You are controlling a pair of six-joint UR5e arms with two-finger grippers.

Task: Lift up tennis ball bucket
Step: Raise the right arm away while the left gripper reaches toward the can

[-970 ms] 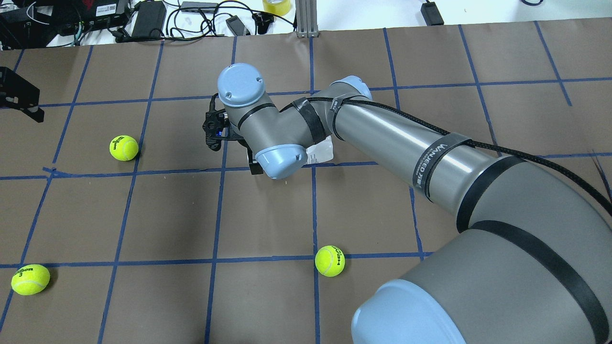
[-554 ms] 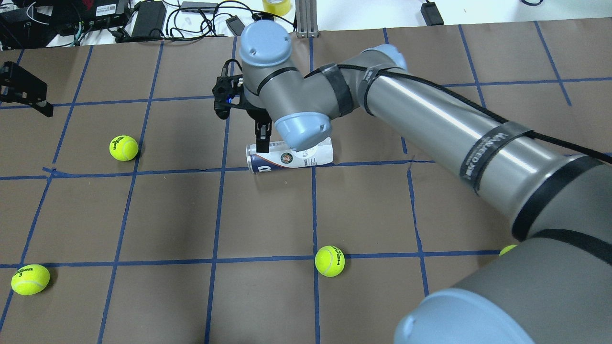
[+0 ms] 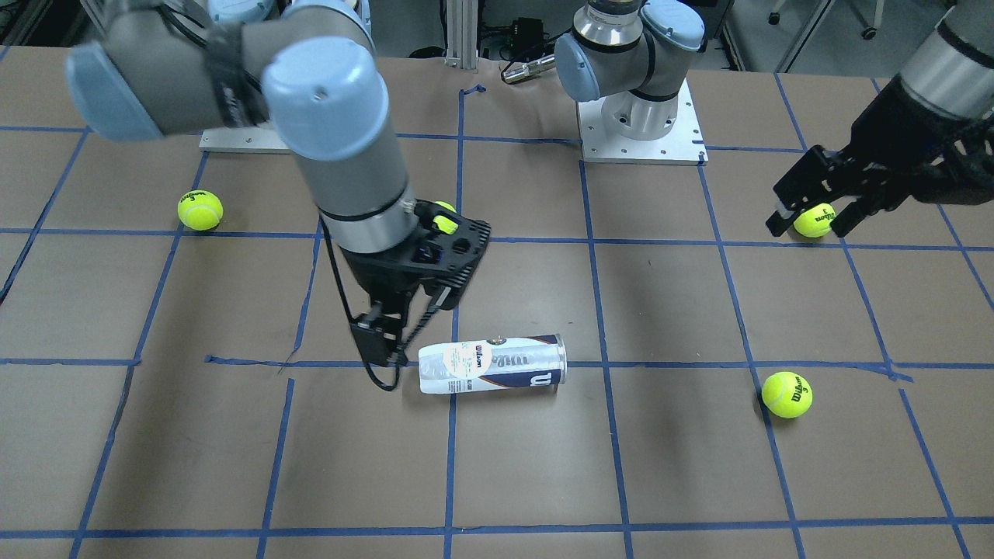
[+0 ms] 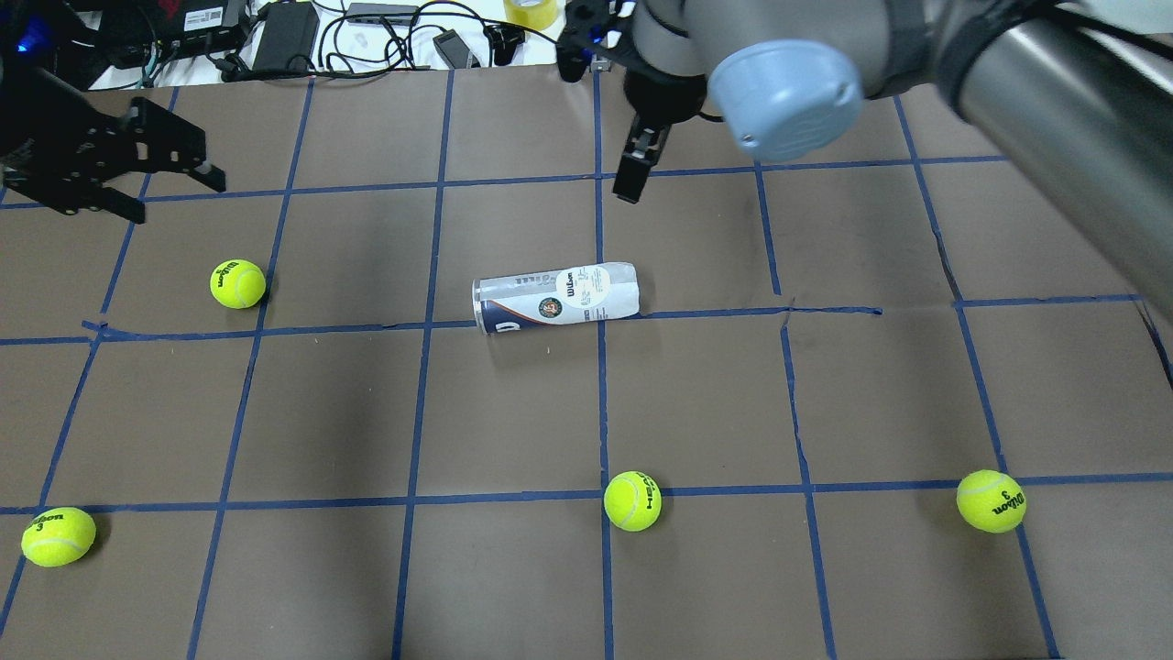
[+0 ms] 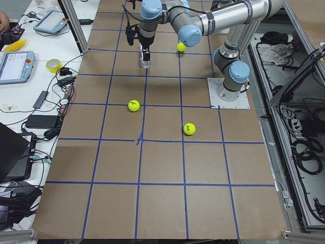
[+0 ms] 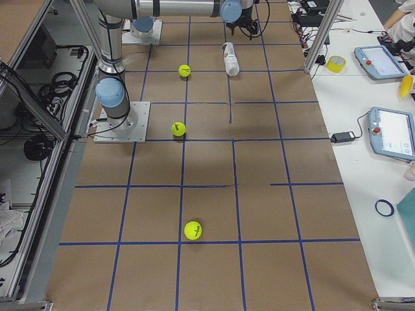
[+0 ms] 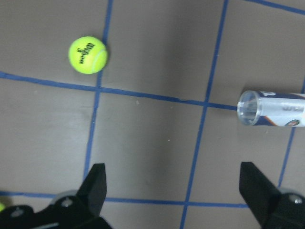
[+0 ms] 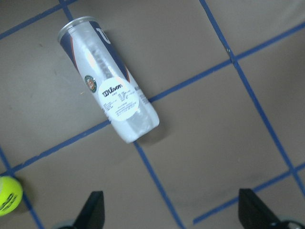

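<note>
The tennis ball bucket (image 4: pixel 554 298) lies on its side on the brown table, at the centre, with nothing holding it; it also shows in the front view (image 3: pixel 491 365), the right wrist view (image 8: pixel 108 95) and the left wrist view (image 7: pixel 274 109). My right gripper (image 4: pixel 652 167) is open and empty, raised above the table beyond the can's closed end (image 3: pixel 402 330). My left gripper (image 4: pixel 169 192) is open and empty, and hovers at the far left near a tennis ball (image 4: pixel 237 283). In the front view the near-left ball (image 3: pixel 815 218) shows between its fingers but lies on the table below.
More tennis balls lie at the near left (image 4: pixel 58 535), near middle (image 4: pixel 632 500) and near right (image 4: pixel 990 500). Cables and power bricks (image 4: pixel 284 37) line the far table edge. The arm bases (image 3: pixel 637 116) stand on the robot's side.
My right arm has risen off the can and swung to the far side of the table. The can has stayed lying where it was. My left gripper has come further into view.
</note>
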